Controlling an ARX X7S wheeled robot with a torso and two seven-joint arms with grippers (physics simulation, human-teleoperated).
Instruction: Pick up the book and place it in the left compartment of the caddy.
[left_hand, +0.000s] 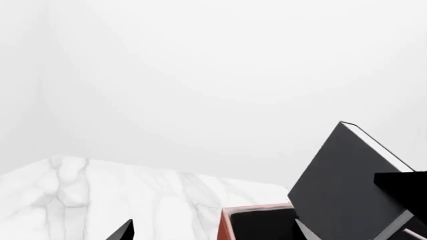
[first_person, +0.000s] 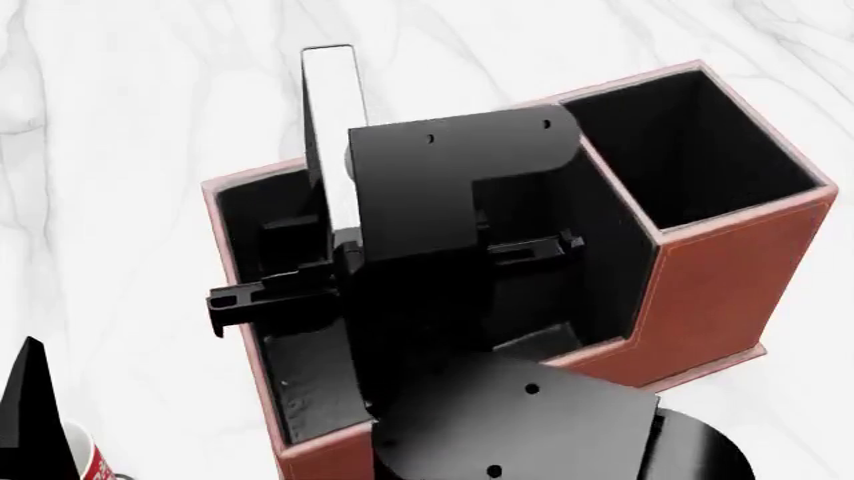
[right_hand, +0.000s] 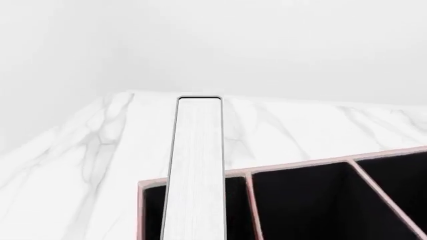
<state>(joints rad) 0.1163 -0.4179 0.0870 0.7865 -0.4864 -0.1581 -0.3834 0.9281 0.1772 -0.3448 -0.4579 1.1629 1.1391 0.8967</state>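
**Book on edge over the caddy's end section**

White marble counter (first_person: 120, 150) and a blank pale wall are all that surround the work. The book (first_person: 328, 130) stands upright, white page edge up, its lower part still above the caddy (first_person: 721, 270), over the left compartment (first_person: 247, 210) near the outer wall. The upright hold likely lets the thin book slip between the walls. The right hand (first_person: 400, 265) straddles it from above, fingers closed against the covers. The book's lower end does not touch the floor yet. Only a dark fingertip of the left hand (first_person: 27, 395) shows, beside the cropped mug (first_person: 91, 462); its opening cannot be judged.
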